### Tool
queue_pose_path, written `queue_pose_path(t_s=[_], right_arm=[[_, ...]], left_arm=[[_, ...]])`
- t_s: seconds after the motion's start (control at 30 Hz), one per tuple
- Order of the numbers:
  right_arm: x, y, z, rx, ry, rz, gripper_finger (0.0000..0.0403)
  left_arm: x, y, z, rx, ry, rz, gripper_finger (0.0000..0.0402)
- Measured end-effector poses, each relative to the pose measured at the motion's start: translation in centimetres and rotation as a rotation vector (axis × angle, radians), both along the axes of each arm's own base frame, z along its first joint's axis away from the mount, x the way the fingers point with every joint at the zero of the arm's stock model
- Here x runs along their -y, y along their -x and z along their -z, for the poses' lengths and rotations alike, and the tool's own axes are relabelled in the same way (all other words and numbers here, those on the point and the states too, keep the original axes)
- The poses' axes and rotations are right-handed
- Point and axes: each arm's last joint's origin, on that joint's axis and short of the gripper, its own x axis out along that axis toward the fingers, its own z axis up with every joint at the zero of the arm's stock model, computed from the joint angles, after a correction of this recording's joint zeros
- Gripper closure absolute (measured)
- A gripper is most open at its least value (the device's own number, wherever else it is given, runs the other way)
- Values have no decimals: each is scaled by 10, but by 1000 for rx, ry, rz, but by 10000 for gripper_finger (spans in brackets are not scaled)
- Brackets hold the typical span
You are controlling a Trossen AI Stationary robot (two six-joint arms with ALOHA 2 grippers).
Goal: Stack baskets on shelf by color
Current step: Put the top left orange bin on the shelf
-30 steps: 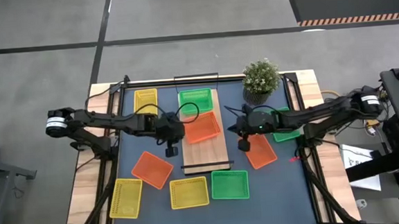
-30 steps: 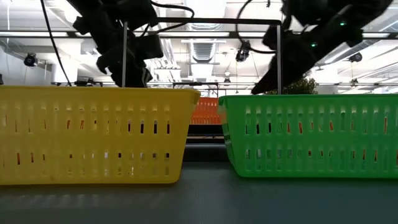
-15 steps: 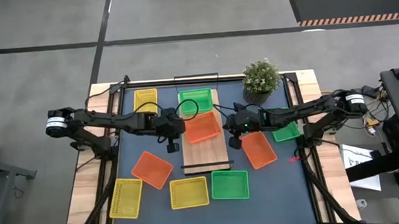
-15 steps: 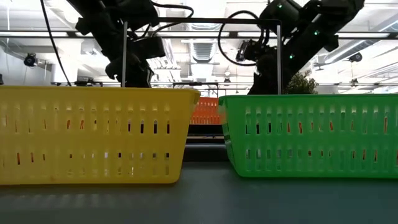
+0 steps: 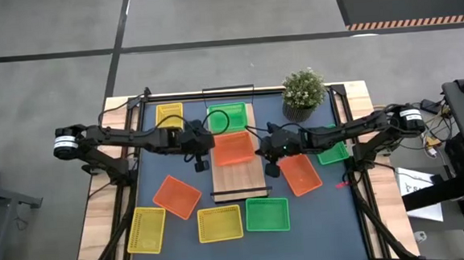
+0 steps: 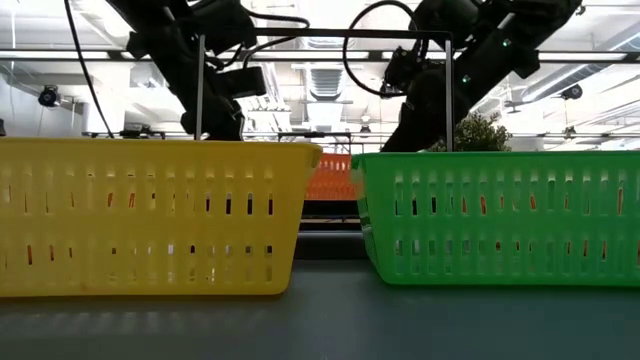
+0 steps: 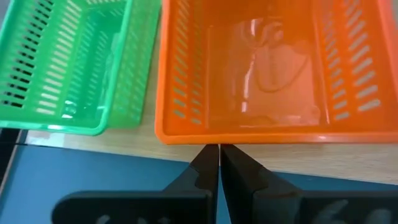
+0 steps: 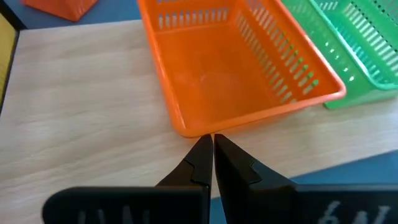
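While both arms reach inward, each pinched-shut claw [image 7: 219,155] [image 8: 212,144] flanks the orange basket [image 5: 234,148].

I see a little green plant [image 5: 303,88] in a pot at the far side of my dark blue table [image 5: 334,220]. The table has light wood edges. Around it is a grey floor [image 5: 40,29] with dark lines.
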Motion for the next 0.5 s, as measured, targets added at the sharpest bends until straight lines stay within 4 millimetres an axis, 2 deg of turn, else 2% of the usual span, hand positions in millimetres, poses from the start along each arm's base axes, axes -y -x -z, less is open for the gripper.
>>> queue_pose_path(t_s=[0.5], right_arm=[[-3,0,0,-1,6,-1,394]], left_arm=[[-4,0,-1,3,-48,-58,402]])
